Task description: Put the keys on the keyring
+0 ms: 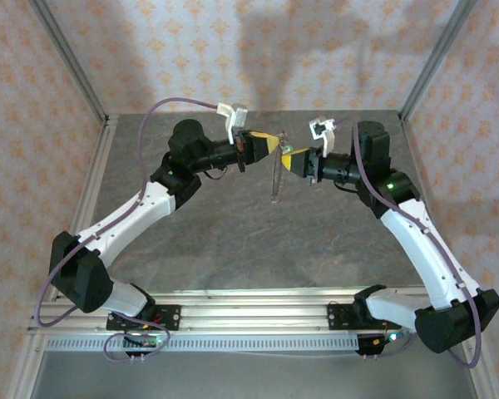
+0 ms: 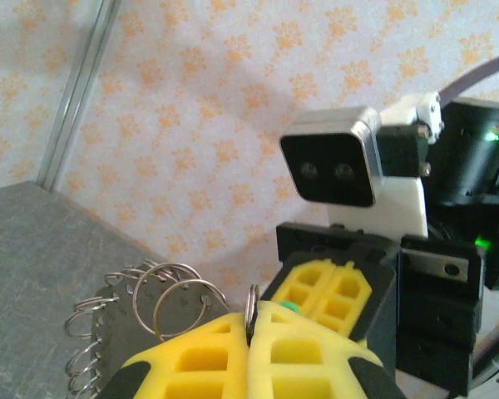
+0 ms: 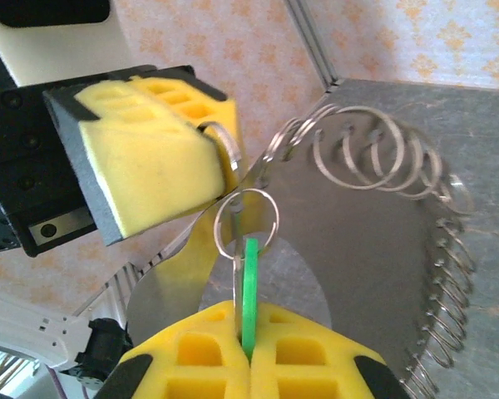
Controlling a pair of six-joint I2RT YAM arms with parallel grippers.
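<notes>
Angling inward midair: left pincer [image 1: 272, 146] gripping keyring [image 1: 275, 180], right pincer [image 1: 288, 160] gripping key [image 3: 249, 283].

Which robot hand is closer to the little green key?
Right. The right gripper is shut on the green key, pinching it. The left gripper faces it from close by, clamped on the keyring.

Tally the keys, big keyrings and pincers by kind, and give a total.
Green key: 1
Large keyring: 1
Pincers: 2, left pincer and right pincer
Total: 4
</notes>
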